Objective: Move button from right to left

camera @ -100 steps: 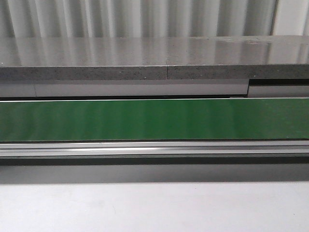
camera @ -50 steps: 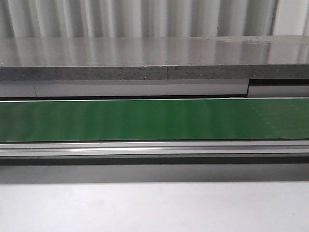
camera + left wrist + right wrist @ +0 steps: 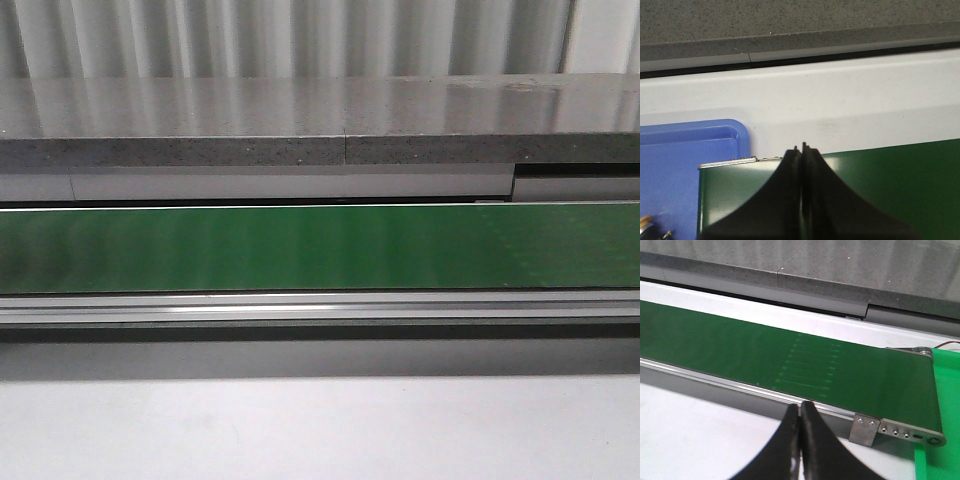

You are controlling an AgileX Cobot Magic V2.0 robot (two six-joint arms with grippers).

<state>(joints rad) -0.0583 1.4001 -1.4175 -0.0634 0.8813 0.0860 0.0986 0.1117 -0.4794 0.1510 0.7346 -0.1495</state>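
The button does not show as a whole in any view; only a small brass-coloured part (image 3: pixel 646 222) peeks in at the edge of the blue tray (image 3: pixel 685 150) in the left wrist view, too cut off to identify. The green belt (image 3: pixel 320 248) runs bare across the front view. My left gripper (image 3: pixel 801 150) is shut and empty above the belt's left end (image 3: pixel 740 185). My right gripper (image 3: pixel 800 407) is shut and empty over the white table just before the belt's near rail (image 3: pixel 740 385). Neither gripper shows in the front view.
A grey speckled ledge (image 3: pixel 320 125) runs behind the belt. A bright green tray (image 3: pixel 945 390) sits past the belt's right end, beside a metal bracket (image 3: pixel 865 430). White table surface (image 3: pixel 320 430) lies in front of the belt.
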